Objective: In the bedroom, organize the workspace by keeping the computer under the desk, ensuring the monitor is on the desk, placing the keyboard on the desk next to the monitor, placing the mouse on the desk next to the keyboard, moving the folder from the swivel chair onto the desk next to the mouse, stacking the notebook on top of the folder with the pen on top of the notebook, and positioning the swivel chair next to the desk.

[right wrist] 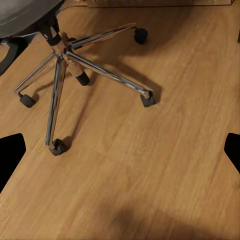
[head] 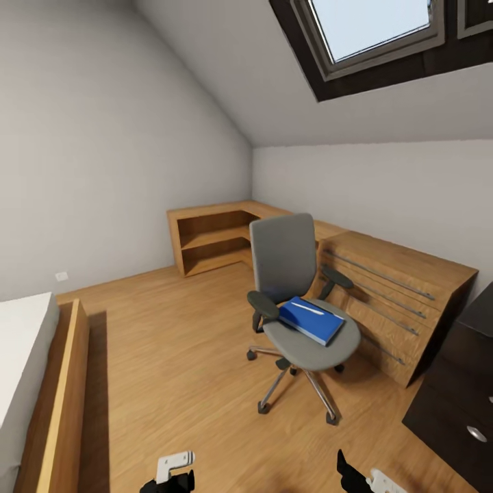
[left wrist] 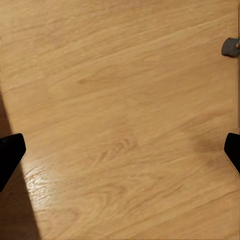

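Note:
The grey swivel chair [head: 294, 294] stands in the middle of the bedroom's wood floor, a little ahead of me and to the right. On its seat lies the blue folder [head: 311, 320], and a thin white pen [head: 307, 308] rests on top of it. My left gripper [head: 171, 476] and right gripper [head: 363, 479] hang low at the near edge, short of the chair. The left gripper [left wrist: 120, 155] is open over bare floor. The right gripper [right wrist: 120, 150] is open above the floor beside the chair's chrome base [right wrist: 65, 55]. The desk, computer, monitor, keyboard, mouse and notebook are out of view.
Low light-wood cabinets [head: 397, 294] run along the far wall behind the chair, joining a corner shelf unit [head: 212, 239]. A dark drawer cabinet [head: 459, 383] stands at the right. A bed with a wooden frame [head: 61, 397] lies at the left. Open floor stretches between bed and chair.

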{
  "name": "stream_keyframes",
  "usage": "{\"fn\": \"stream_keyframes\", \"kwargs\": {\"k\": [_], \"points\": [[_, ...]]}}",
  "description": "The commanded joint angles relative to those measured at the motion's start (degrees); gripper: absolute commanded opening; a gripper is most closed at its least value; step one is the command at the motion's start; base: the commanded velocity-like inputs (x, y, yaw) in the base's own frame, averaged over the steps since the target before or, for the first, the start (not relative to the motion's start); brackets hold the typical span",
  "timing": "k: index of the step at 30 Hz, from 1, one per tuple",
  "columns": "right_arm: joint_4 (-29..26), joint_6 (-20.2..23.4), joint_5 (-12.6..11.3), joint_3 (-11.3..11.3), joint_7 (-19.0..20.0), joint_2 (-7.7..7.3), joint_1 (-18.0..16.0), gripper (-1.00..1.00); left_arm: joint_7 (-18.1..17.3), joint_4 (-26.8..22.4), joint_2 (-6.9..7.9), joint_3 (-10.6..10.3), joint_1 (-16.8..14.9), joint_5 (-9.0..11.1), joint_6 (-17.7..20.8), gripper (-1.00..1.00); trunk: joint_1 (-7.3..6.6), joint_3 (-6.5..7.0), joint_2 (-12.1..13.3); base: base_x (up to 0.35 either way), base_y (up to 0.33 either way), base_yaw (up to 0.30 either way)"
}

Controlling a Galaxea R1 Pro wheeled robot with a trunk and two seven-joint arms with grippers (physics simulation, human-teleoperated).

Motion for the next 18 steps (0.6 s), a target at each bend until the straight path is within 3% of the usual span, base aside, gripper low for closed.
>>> {"fn": "stream_keyframes", "kwargs": {"k": [1, 8, 18], "points": [[0.1, -0.1, -0.1, -0.5, 0.5, -0.01, -0.1, 1.00, 0.5, 0.0, 0.13, -0.7, 0.0, 0.4, -1.1, 1.00, -0.23, 0.13, 0.4, 0.000, 0.000, 0.000], [0.1, -0.1, -0.1, -0.5, 0.5, -0.01, -0.1, 1.00, 0.6, 0.2, 0.36, -1.0, 0.0, 0.5, -3.5, 1.00, -1.77, 1.38, 3.2, 0.000, 0.000, 0.000], [0.1, -0.2, -0.1, -0.5, 0.5, -0.01, -0.1, 1.00, 0.5, 0.3, 0.51, -1.0, 0.0, 0.6, -4.0, 1.00, -3.97, 3.18, 7.2, 0.000, 0.000, 0.000]]}}
